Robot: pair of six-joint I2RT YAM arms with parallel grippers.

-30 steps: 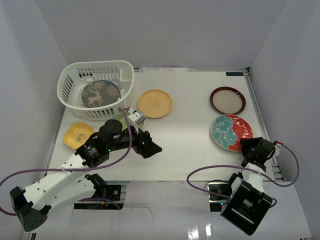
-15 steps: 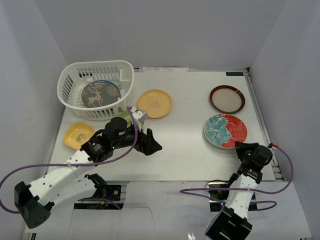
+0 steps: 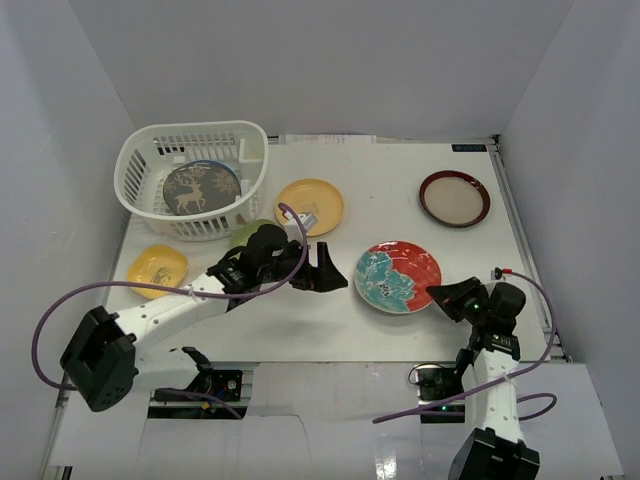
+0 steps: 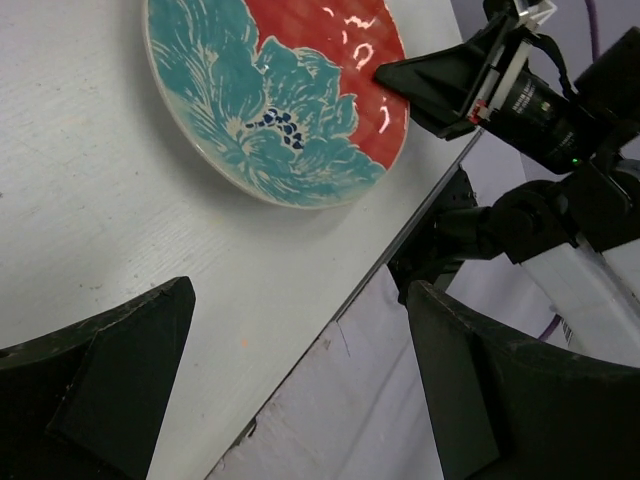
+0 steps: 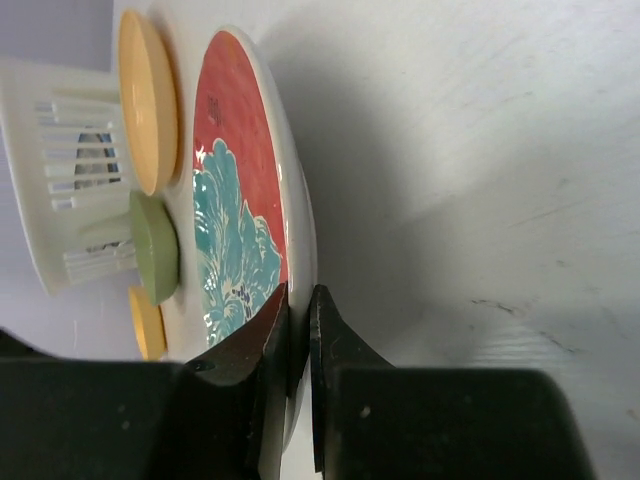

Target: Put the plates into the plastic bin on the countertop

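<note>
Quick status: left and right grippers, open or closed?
Left gripper: open, empty.
Right gripper: closed on the rim of the red-teal floral plate.

The top view is bright, with even, diffuse light from above. Shadows on the table (image 3: 380, 200) are soft and pale, and the glossy panel (image 3: 340, 440) at the bottom edge carries white reflections. In the left wrist view, small glare spots sit on the red glaze of the floral plate (image 4: 290, 100), which is sharp. The left fingers (image 4: 110, 380) are dark and underexposed. In the right wrist view the plate throws a broad soft shadow to its right. The right fingers (image 5: 240, 360) are near-black and blurred, and the bin (image 5: 60, 170) is slightly soft.
</note>
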